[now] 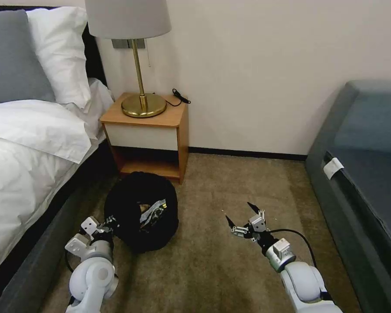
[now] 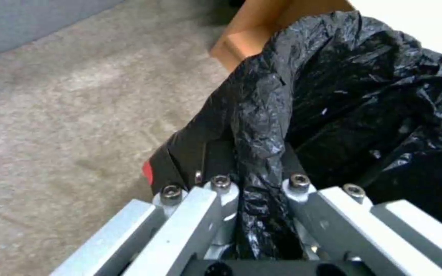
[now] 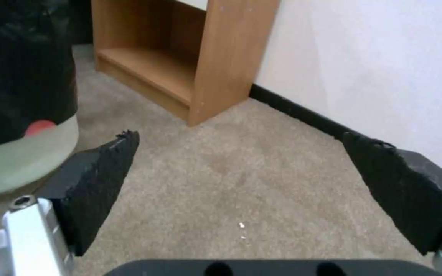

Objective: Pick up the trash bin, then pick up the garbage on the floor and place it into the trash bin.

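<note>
Leftmost stands the bed (image 1: 26, 143), its white duvet hanging down to the dark frame, and beside it the wooden nightstand (image 1: 145, 130) carrying a brass lamp (image 1: 141, 102). Just in front of the nightstand, above the carpet (image 1: 213, 261), is the trash bin (image 1: 141, 211), its glossy black liner (image 2: 333, 96) bunched over the rim. The left tool (image 1: 108, 222) is at the bin's near-left rim, and the left wrist view shows its fingers (image 2: 221, 184) closed tight on a fold of the liner and the rim beneath, so the bin is in that arm's grip. Down inside the bin lie some garbage pieces (image 1: 154, 211): a crumpled silvery-edged wrapper and something tan beside it; more than that I cannot make out.

Further right, well apart from the bin, the right tool (image 1: 243, 219) hangs low over bare carpet with its jaws spread wide and nothing between them. In the right wrist view its black pads (image 3: 103, 180) frame only carpet and a few white specks, with the bin's pale lower wall off to one side.

By my reading, the collecting looks nearly finished: the bin lies to the left of the free right tool, the nearer arm for any remaining litter. At far right is the grey sofa (image 1: 365, 174).
</note>
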